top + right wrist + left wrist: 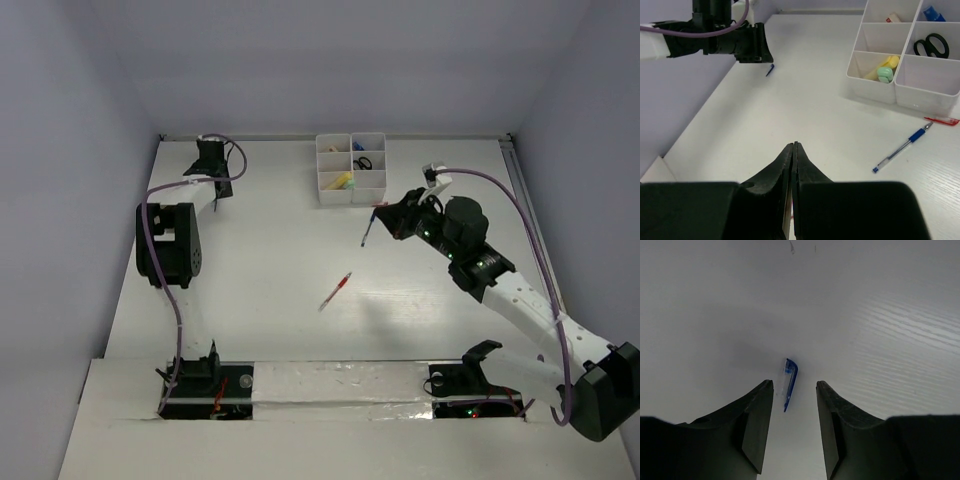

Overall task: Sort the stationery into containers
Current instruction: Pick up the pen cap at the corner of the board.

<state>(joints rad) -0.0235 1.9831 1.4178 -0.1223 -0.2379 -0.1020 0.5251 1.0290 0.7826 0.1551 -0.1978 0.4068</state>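
Blue pen [902, 149]: lies flat on the table [260, 300] in front of the white tray [875, 92], apart from it. The right gripper [794, 146] is high above the table, well clear of the pen, to its left in the wrist view. Its fingers are pressed fully together, with nothing seen between them.

Red pen [336, 291]: flat on the table, nearer the arm bases, apart from both grippers.

Small red piece [942, 120]: on the table, close by the tray's near wall.

Small blue piece [791, 371], cap-like: on the table at far left, just ahead of the left gripper [794, 384] and in line with its gap. The jaws stand apart, gripping nothing.

Tray contents: yellow tube [888, 62] and pale-green tube [885, 74] in the near-left compartment; black scissors [931, 45] in the middle-right one.
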